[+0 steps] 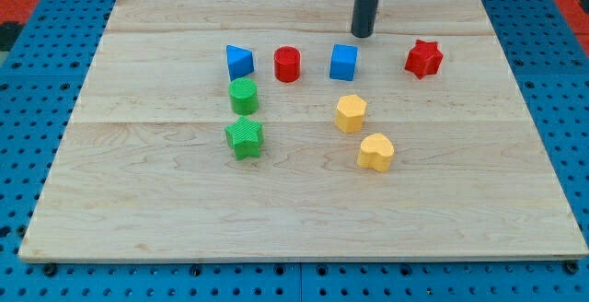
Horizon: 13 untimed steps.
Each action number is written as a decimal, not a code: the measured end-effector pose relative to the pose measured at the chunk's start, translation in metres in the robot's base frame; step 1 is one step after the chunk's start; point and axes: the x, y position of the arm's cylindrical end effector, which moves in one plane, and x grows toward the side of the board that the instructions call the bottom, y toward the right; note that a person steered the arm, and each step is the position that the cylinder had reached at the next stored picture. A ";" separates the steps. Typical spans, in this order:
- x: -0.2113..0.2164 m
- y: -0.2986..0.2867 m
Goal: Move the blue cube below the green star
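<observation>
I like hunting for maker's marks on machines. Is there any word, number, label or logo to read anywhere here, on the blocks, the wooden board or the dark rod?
None: no text, number or logo can be read in this view.
The wooden board is bare wood.
The blue cube, the green star and the other blocks are plain coloured.
The dark rod carries no marking; my tip stands just above the blue cube in the view.

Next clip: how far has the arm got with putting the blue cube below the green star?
Nothing looks done: the blue cube sits in the upper row, right of the red cylinder, far from the green star. In hand: my tip stands just above the cube toward the view's top, close to it; contact is unclear. Left: push the cube down and leftward, past the yellow blocks, to the bare wood below the star.
</observation>
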 end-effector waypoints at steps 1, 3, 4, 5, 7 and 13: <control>0.049 -0.009; 0.081 -0.014; 0.055 -0.015; 0.075 -0.053; 0.078 -0.095; 0.148 -0.106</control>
